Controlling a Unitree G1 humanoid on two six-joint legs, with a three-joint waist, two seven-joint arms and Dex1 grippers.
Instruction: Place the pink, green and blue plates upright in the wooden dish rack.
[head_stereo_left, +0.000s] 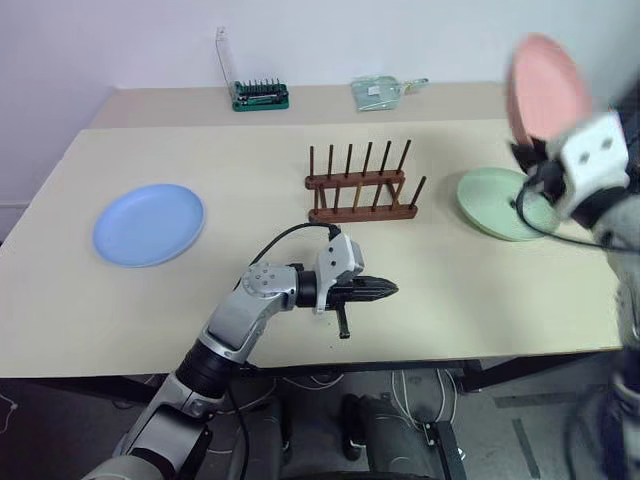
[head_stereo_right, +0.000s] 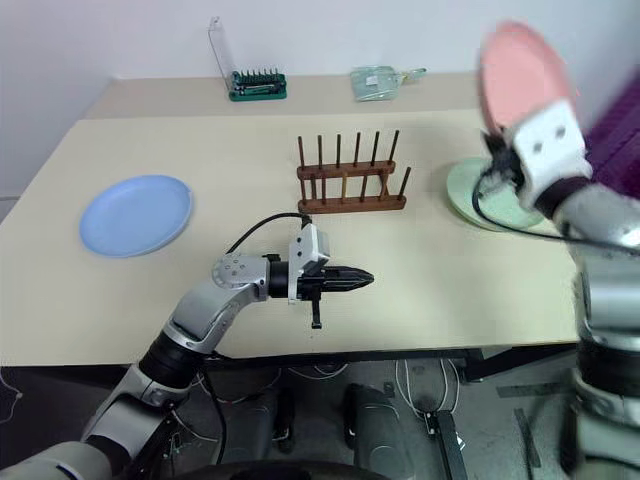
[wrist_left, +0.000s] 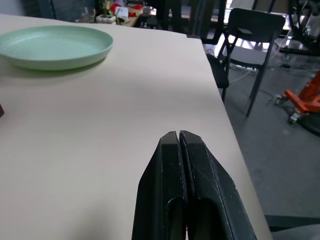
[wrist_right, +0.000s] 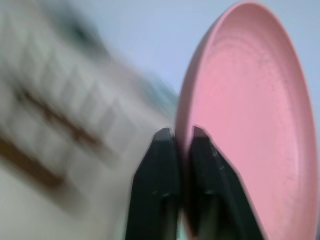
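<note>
Pink plate (head_stereo_left: 545, 85) stood on edge in the air; green plate (head_stereo_left: 500, 205) and blue plate (head_stereo_left: 149, 224) lay flat beside the empty wooden rack (head_stereo_left: 360, 185).

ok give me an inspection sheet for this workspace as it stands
surface: beige table, bare in front.
job's things: pink plate lifted on edge; green plate and blue plate lying flat; wooden dish rack holds no plates.
clutter: green tool holder and a clear packet at the far edge.
grippers: right pincer shut on the pink plate's rim; left pincer shut, holding nothing.
cables: black cable looping over the left wrist; more under the table.
surroundings: chair beside the table.
</note>
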